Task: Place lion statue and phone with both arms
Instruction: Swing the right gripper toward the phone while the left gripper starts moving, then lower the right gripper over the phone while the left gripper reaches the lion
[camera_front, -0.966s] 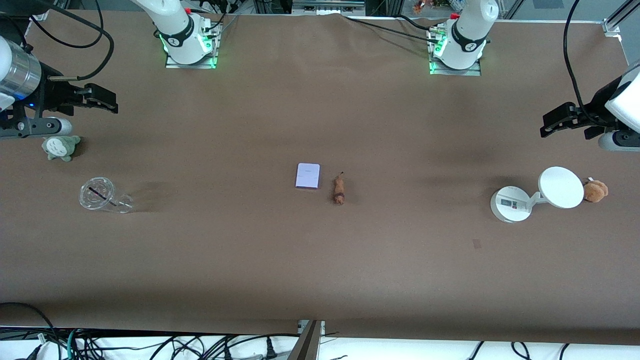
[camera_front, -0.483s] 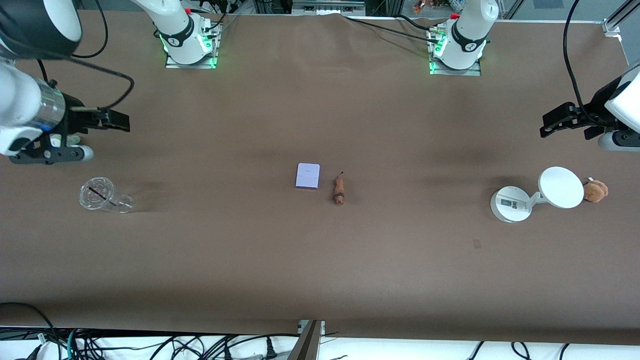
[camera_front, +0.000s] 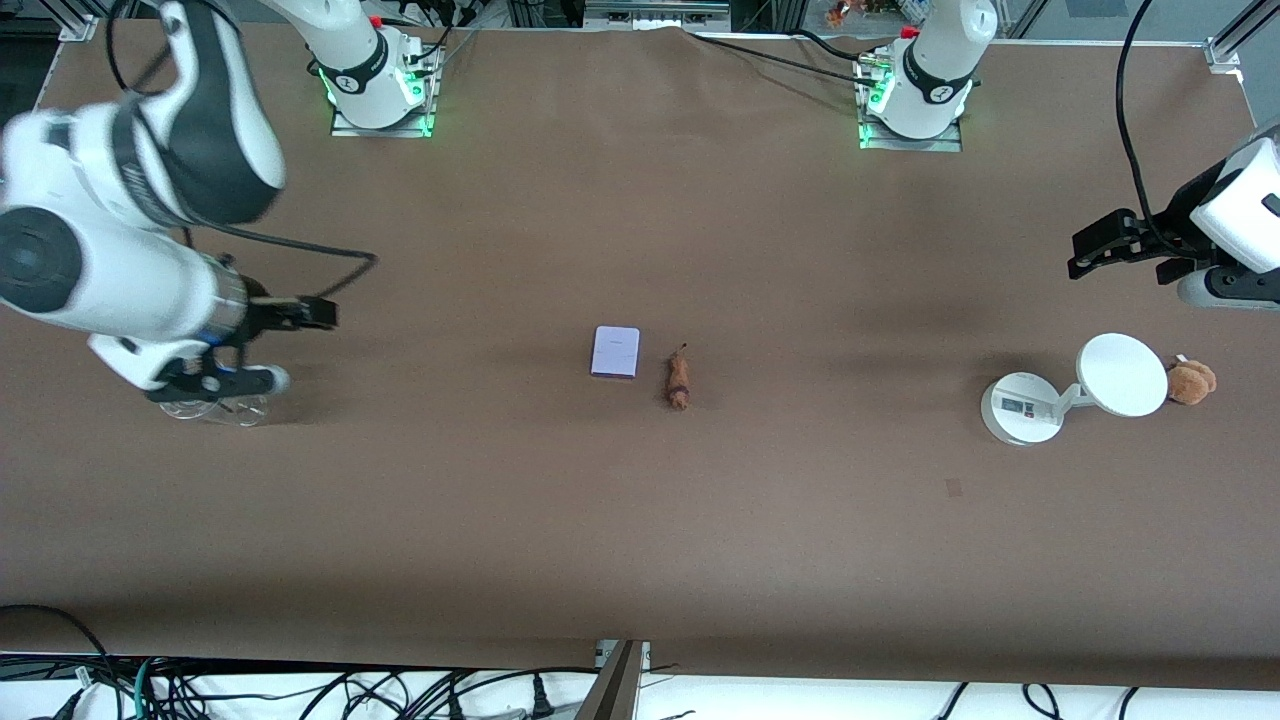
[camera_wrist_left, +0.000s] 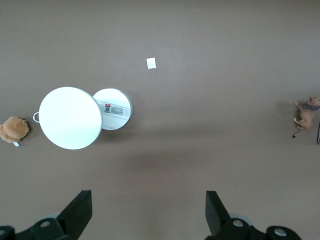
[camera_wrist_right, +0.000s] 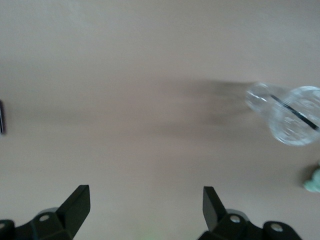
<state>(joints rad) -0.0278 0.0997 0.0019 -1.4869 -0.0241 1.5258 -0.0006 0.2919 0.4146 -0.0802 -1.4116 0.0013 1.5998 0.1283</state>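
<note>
Brown table (camera_front: 640, 520) was matte, mostly bare. Phone (camera_front: 615, 352) lay flat at centre, lion statue (camera_front: 678, 381) on its side just beside it, toward the left arm's end, not touching.

Right pincer (camera_front: 318, 312) hung over the table near the clear plastic cup (camera_front: 215, 407), fingers spread wide, empty. From it the phone sat at roughly 3 o'clock in the front view. Left pincer (camera_front: 1100, 245) hung over the table's left-arm end, above the white stand (camera_front: 1020, 407), fingers also apart, empty; lion at about 8 o'clock from it.

Handling, my read: phone looked thin, stiff, smooth, with little height to grab, so pinch across its short edges and expect slip. Lion looked light and rigid with thin legs and tail, likely fragile; take it across the body at the dark band, not the tail.

Hard to see: right arm covered most of the cup. Right wrist view was smeared, with the phone just a dark sliver at the edge. Left wrist view showed the lion near the frame edge. Brown plush toy (camera_front: 1191, 381) peeked from under the stand's disc.
</note>
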